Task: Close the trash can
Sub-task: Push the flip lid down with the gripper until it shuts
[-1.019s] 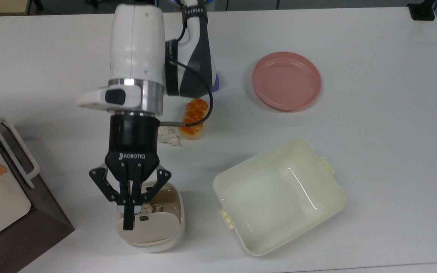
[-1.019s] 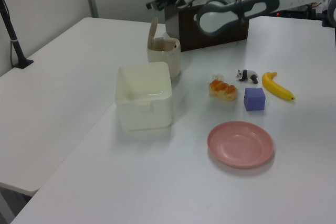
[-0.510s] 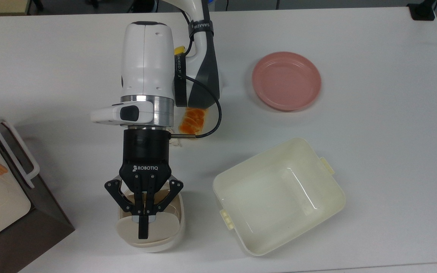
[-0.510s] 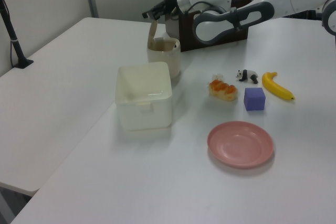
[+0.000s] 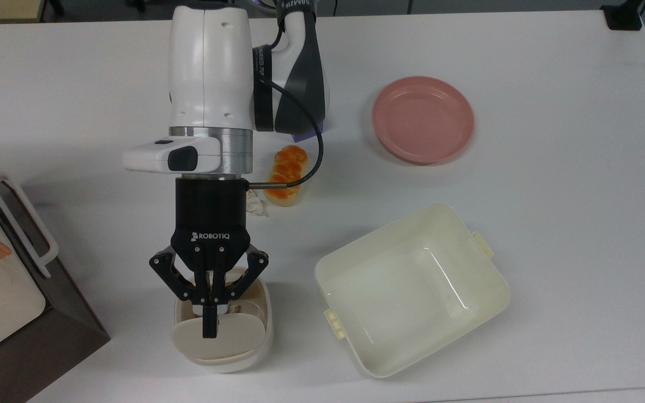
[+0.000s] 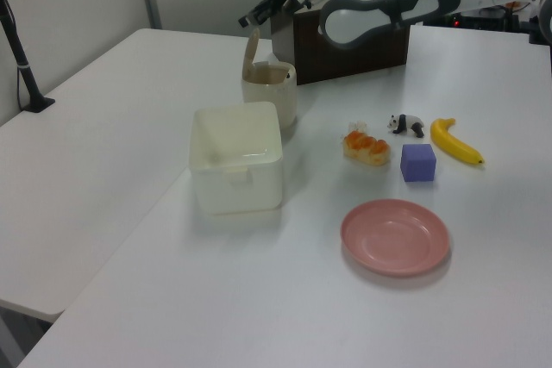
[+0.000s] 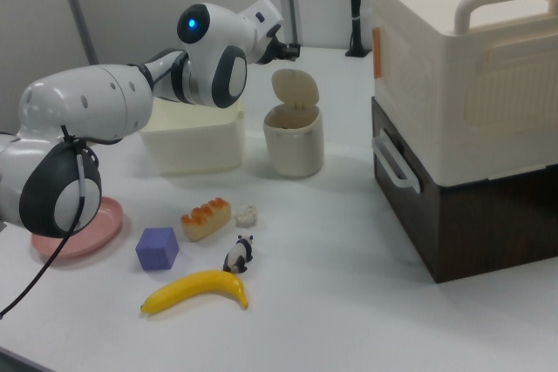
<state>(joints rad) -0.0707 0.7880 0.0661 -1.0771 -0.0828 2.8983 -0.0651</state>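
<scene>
The trash can (image 5: 263, 322) is a small beige bin near the table's front edge in the top view. Its flat lid (image 5: 235, 336) stands raised on its hinge, leaving the bin open, with something pale inside. My gripper (image 5: 208, 331) is shut with nothing held, its fingertips over the lid. In the left view the gripper (image 6: 247, 20) hangs just above the upright lid (image 6: 250, 51) of the trash can (image 6: 272, 96). In the right view the gripper (image 7: 286, 47) sits close above the lid (image 7: 294, 89) of the trash can (image 7: 294, 145).
A large cream tub (image 5: 412, 288) stands close on the top view's right of the bin. A dark brown box with a white handle (image 5: 26, 313) is on the top view's left. A bread piece (image 5: 284, 174), pink plate (image 5: 422, 119), banana (image 6: 455, 141), purple cube (image 6: 417, 162) and panda toy (image 6: 405, 123) lie further off.
The gripper shifted toward the top view's right over the lid, then drew back and sank slightly. The lid still stands raised. The fingers stayed shut.
</scene>
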